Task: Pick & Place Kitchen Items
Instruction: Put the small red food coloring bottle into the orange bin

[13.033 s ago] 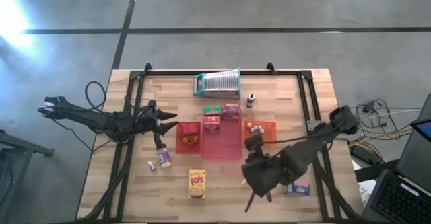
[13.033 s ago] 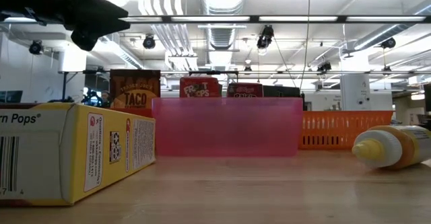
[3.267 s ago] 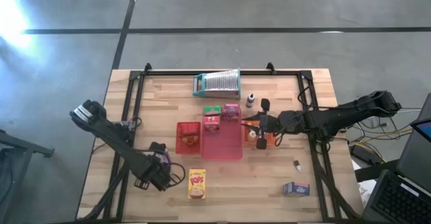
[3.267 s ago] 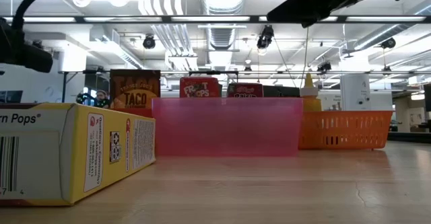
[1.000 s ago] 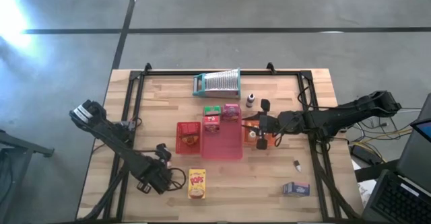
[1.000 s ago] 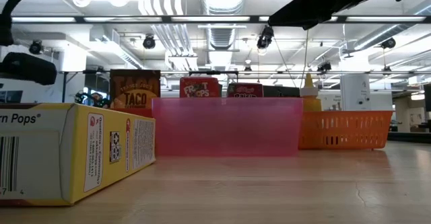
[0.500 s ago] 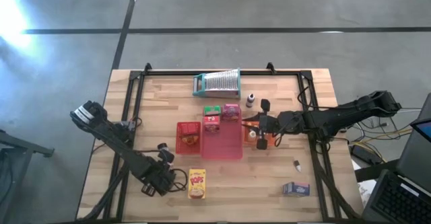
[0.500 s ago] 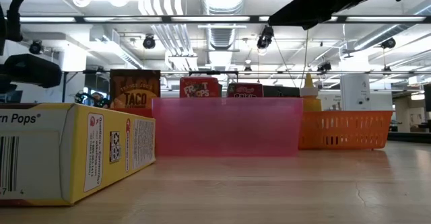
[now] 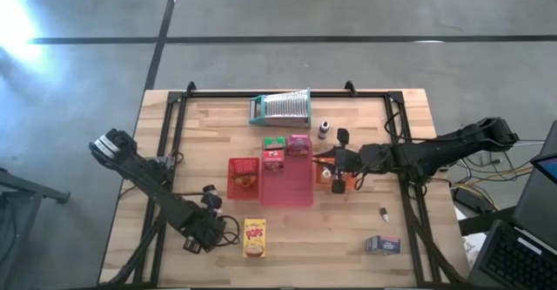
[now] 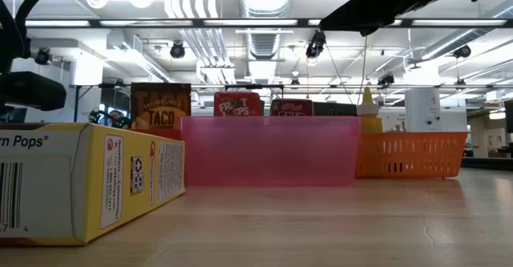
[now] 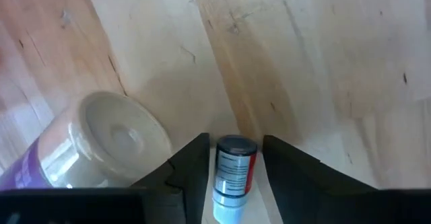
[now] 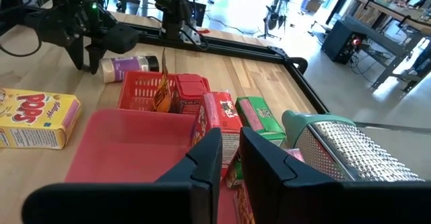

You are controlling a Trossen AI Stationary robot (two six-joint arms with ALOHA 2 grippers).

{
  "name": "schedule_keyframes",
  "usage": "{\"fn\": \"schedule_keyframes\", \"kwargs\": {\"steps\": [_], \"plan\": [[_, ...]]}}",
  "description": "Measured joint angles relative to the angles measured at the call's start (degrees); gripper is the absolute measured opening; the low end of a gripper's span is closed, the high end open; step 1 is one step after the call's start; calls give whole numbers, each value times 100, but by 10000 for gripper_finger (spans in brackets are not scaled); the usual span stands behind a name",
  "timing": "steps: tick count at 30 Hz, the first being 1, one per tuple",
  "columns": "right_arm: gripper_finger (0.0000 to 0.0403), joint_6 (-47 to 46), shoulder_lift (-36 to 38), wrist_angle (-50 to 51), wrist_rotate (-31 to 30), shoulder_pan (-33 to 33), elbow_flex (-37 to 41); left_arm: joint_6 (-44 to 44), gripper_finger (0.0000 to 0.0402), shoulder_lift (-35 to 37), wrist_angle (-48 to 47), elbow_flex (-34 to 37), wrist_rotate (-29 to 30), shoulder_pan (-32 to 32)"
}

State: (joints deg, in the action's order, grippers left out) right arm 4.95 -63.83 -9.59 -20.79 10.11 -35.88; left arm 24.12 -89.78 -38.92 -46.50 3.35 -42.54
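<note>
Where the table's near-left part lies, the left gripper points down with its jaws parted around a tiny bottle, white-bodied with a red label and white cap, lying on the wood. Just beside it lies a purple-labelled spice jar with a black lid. The yellow box lies right of this gripper. Farther off, the right gripper hovers over the orange tray, jaws narrowly parted and empty.
</note>
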Motion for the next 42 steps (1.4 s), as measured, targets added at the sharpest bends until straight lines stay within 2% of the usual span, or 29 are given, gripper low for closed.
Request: {"fn": "schedule_keyframes", "kwargs": {"steps": [5, 10, 16, 18, 21, 24, 26, 28, 30, 33, 36, 39, 42], "plan": [[62, 1, 0, 3, -1, 0, 0, 71, 118, 0, 54, -49, -7, -2], [77, -30, 0, 6, -1, 2, 0, 544, 93, -26, 83, -270, 63, 6], [86, -155, 0, 63, 40, 44, 0, 1107, 89, 96, 18, -550, 68, 4], [83, -128, 0, 109, 132, 91, 0, 1186, 89, 234, 46, -648, 241, 4], [68, -60, 0, 137, 413, 178, 0, 1203, 88, 499, 398, -714, 1056, -1], [51, -48, 0, 164, 593, 313, 0, 927, 88, 843, 1344, -693, 2494, 2], [41, -23, 0, 174, 611, 423, 0, 418, 88, 1021, 2035, -667, 3474, 2], [33, -24, 0, 171, 613, 526, 0, -425, 88, 1171, 2900, -663, 4192, 13], [26, -22, 0, 170, 611, 625, 0, -1521, 88, 1271, 4022, -639, 4587, 60], [16, 17, 0, 36, 588, 737, 0, -3254, 88, 1291, 6303, -399, 4289, 237], [10, 128, -2, -180, 584, 840, 0, -4335, 88, 1253, 8405, -41, 3221, 605], [9, 333, -3, -619, 586, 927, 0, -4426, 88, 1170, 9876, 280, 1835, 1173], [8, 491, -3, -1073, 594, 988, 0, -3952, 88, 976, 10695, 431, 888, 1862]]}}
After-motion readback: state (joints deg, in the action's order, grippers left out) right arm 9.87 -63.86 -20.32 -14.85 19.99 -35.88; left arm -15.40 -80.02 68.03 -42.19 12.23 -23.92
